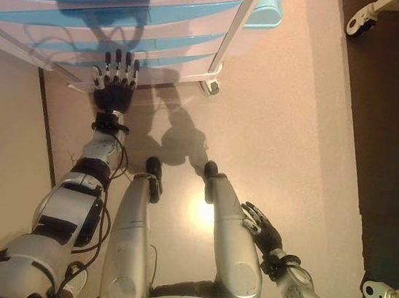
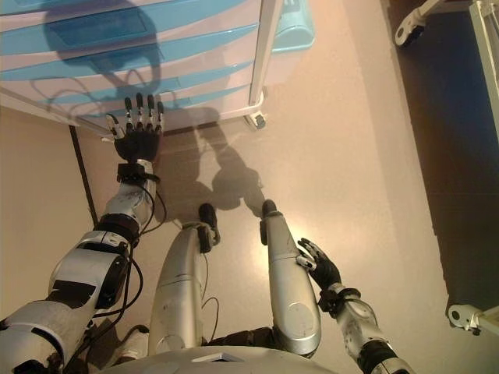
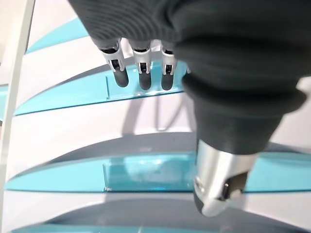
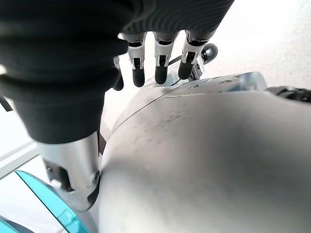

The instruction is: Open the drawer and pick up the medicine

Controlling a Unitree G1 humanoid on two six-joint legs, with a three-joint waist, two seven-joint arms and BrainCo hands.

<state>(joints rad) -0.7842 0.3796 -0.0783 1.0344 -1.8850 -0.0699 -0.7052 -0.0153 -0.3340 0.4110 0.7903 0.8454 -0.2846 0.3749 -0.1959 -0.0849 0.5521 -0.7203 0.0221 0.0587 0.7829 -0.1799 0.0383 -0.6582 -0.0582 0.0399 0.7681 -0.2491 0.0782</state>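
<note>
Left robot hand [image 1: 116, 88] open, near drawer unit [image 1: 114, 13]

drawer unit [image 1: 129, 15] is chopped off along the top edge, all drawers look closed so can't see any medicine inside

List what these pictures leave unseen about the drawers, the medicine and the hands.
- Medicine: in no view; the drawer unit shows only closed blue fronts.
- Drawer unit's top: cut off by the upper edge of both eye views.
- Left robot hand: fingers straight, but contact with a drawer front cannot be told.
- Right robot hand: idle by the leg.
</note>
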